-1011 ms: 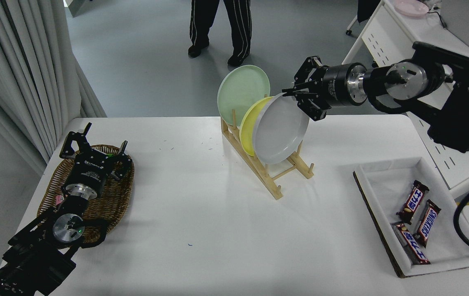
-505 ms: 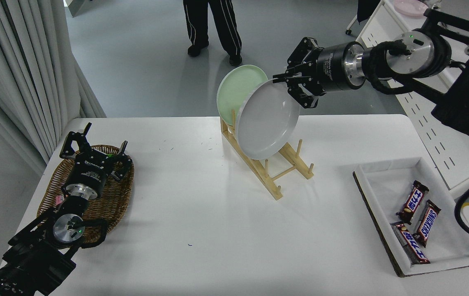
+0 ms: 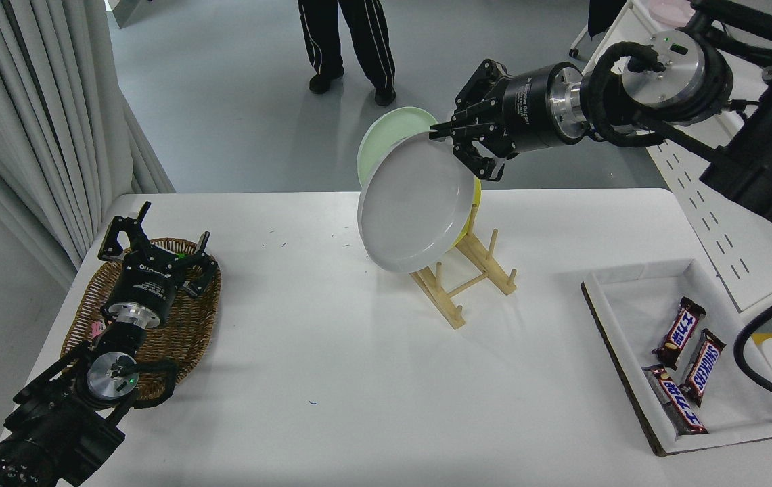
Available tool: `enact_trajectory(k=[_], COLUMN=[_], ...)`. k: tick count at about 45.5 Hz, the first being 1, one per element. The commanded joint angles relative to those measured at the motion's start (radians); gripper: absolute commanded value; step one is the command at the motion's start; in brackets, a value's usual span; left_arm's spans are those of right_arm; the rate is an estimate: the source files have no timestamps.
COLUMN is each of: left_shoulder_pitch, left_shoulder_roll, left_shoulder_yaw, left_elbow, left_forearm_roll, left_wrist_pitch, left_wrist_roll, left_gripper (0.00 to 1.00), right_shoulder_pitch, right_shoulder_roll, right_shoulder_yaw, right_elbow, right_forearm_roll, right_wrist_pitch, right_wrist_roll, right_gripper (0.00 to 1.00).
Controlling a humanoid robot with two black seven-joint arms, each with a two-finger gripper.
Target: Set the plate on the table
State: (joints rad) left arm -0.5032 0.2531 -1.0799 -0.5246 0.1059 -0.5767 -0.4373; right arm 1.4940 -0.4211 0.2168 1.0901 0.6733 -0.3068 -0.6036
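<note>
While the right end effector (image 3: 445,137) pinches its upper rim, the round pale grey-white plate (image 3: 415,203) hangs tilted, down-left of it, above the white desk (image 3: 331,352) beside the wooden rack (image 3: 467,270).

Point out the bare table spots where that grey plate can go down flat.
The widest bare patch of the table lies between the wicker basket and the white tray, in front of the wooden rack. The far left corner behind the basket is bare too. It is crowded by the rack, where the right gripper holds the plate.
</note>
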Motion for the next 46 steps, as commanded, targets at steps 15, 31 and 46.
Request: enact_trajectory(k=[15,31,46], left_shoulder_pitch=[0.000,0.000,0.000], left_shoulder_roll=[0.000,0.000,0.000], left_shoulder_yaw=[0.000,0.000,0.000], left_elbow=[0.000,0.000,0.000], left_forearm_roll=[0.000,0.000,0.000], left_wrist_pitch=[0.000,0.000,0.000], left_wrist_roll=[0.000,0.000,0.000], left_gripper=[1.00,1.00,1.00], right_shoulder_pitch=[-0.258,-0.371,-0.474], right_shoulder_roll=[0.186,0.223,0.229], right_shoulder_yaw=[0.153,0.139,0.150], right_elbow=[0.007,-0.027,-0.044], right_forearm_roll=[0.100,0.075,0.078], right_wrist_pitch=[-0.353,-0.479,-0.479], right_wrist_roll=[0.005,0.005,0.002], right_gripper=[0.00,0.00,0.00])
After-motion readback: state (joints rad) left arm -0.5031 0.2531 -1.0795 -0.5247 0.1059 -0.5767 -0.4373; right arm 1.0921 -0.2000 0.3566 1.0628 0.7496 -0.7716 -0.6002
